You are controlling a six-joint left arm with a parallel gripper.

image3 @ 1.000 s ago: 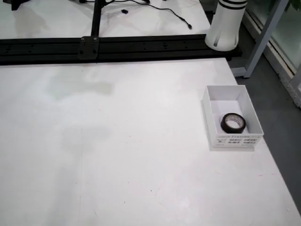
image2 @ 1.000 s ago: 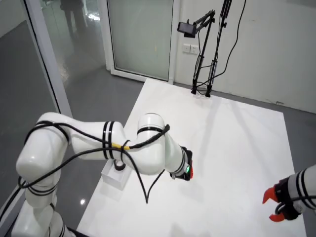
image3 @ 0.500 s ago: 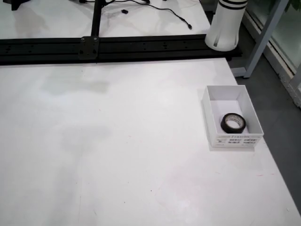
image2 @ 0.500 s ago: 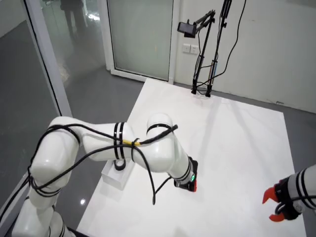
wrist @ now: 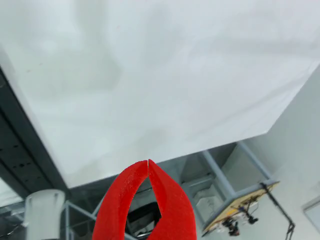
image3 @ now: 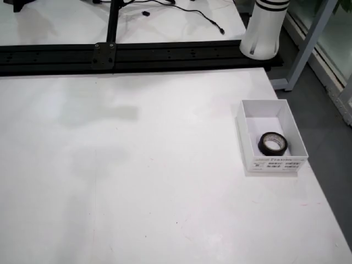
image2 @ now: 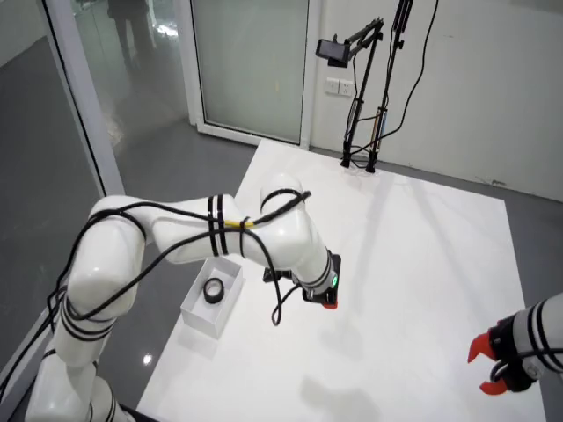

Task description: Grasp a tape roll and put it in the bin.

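red fingers of my hand (wrist: 148,200) meet at their tips in the wrist view, so it is pinched shut with nothing between them. below them i see bare white desk (wrist: 165,75), a black rail, and metal frames and clutter beyond the desk's edge, no roll anywhere in that view.

going left to right in the overhead view: a wide stretch of desk with nothing on it, then near the right edge the small white bin (image3: 271,116), and the black tape roll (image3: 272,143) lying flat inside it, toward the labelled front wall. in the side view the bin (image2: 195,316) sits at the desk's left edge beside my arm, the roll (image2: 212,289) in it, and my hand (image2: 327,301) hangs over the middle of the desk, well apart from the bin. a second arm's red gripper (image2: 489,363) shows at the far right.

by my reckoning the job is done, the roll in its place. what could go wrong now is my own doing: my elbow and loose cables pass close above the bin, and a careless swing to the left could nudge or tip it off the desk edge, which is just beside it. a low pass could also scrape my closed fingers along the desk.
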